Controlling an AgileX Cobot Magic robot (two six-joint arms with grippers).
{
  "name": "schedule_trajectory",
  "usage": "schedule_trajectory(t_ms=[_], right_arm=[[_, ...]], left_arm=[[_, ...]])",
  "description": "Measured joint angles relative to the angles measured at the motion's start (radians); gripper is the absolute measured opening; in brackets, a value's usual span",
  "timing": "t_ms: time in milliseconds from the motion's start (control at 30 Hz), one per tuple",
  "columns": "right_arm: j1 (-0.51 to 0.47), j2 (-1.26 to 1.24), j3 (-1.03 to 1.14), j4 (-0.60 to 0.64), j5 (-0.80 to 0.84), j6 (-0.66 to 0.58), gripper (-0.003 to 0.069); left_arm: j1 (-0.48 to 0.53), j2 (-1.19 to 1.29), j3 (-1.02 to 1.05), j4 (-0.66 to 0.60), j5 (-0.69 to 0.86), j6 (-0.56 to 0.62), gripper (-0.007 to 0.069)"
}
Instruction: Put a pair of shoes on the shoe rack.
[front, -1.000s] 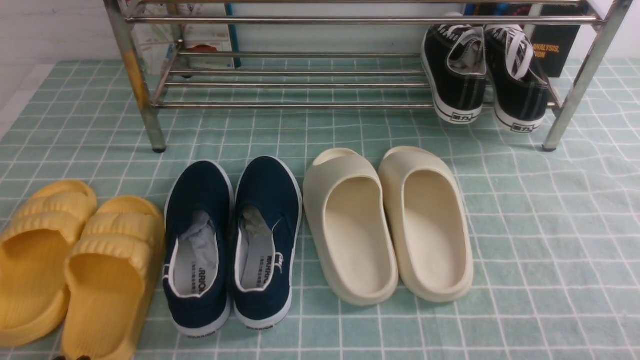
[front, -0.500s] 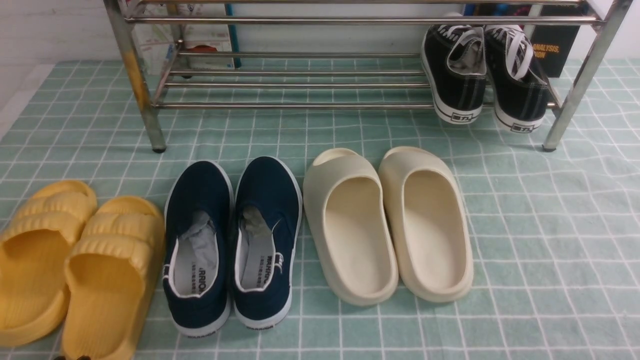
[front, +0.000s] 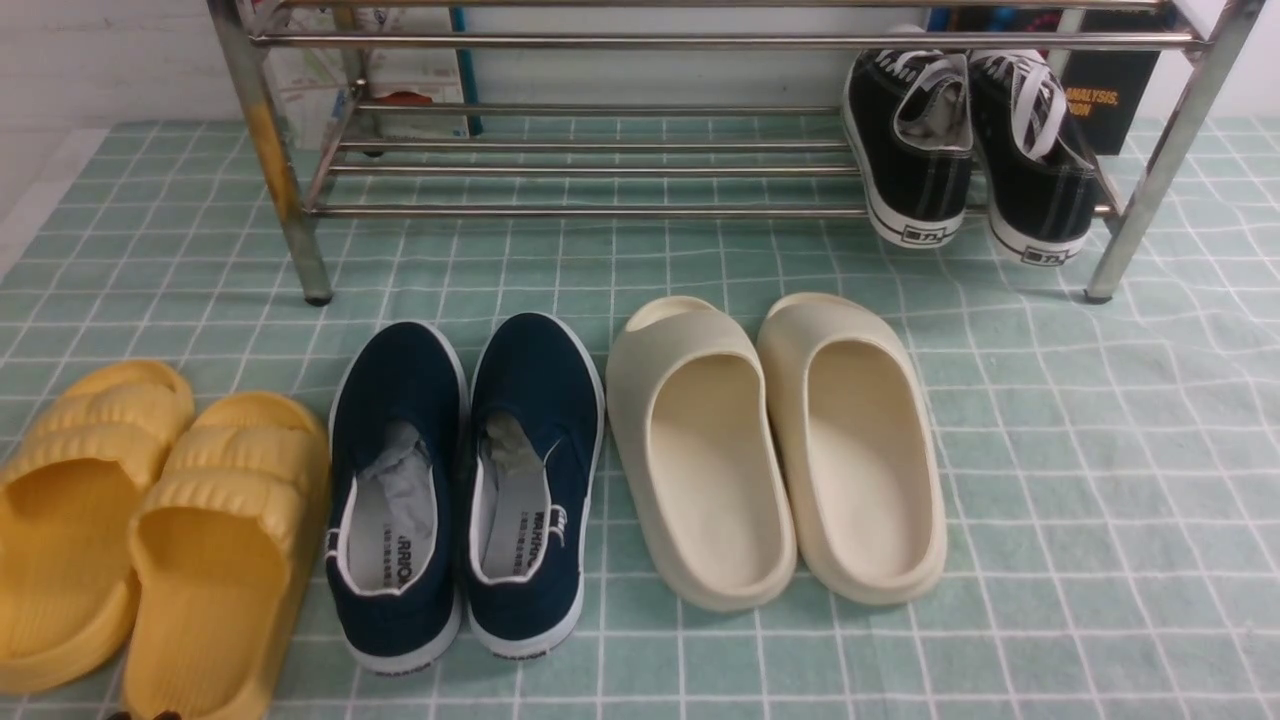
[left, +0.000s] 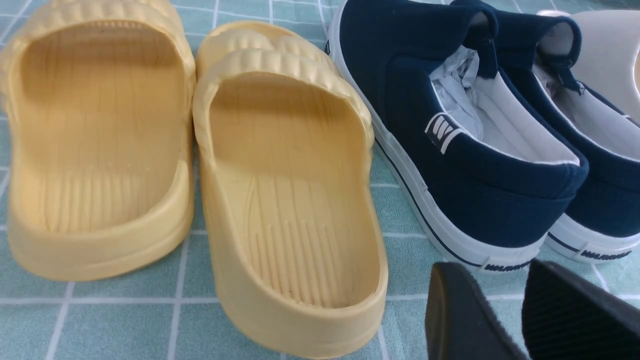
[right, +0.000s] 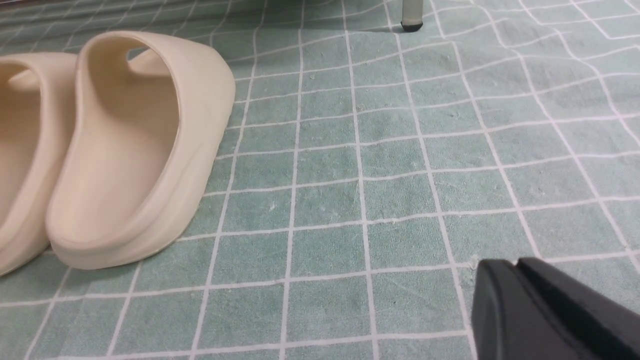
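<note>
The pair of shoes, two black canvas sneakers (front: 908, 140) (front: 1035, 150) with white laces, sits side by side on the lower bars of the shoe rack (front: 600, 210) at its right end, heels toward me. No gripper touches them. In the left wrist view my left gripper (left: 487, 272) is open and empty, low over the cloth just behind the heel of a navy slip-on (left: 470, 165). In the right wrist view my right gripper (right: 512, 262) is shut on nothing, above bare cloth to the right of a cream slide (right: 135, 150).
On the green checked cloth (front: 1100, 480) in front of the rack lie yellow slippers (front: 150, 530), navy slip-ons (front: 460, 480) and cream slides (front: 780, 440). The rack's front left leg (front: 270, 160) has a yellowish stain. Books (front: 1110, 90) stand behind the rack.
</note>
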Motion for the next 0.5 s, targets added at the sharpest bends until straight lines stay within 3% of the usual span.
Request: schedule_trajectory(t_ms=[500], right_arm=[[0.0, 0.0, 0.0, -0.001, 0.0, 0.0, 0.009]], left_arm=[[0.0, 0.0, 0.0, 0.0, 0.0, 0.0, 0.0218]])
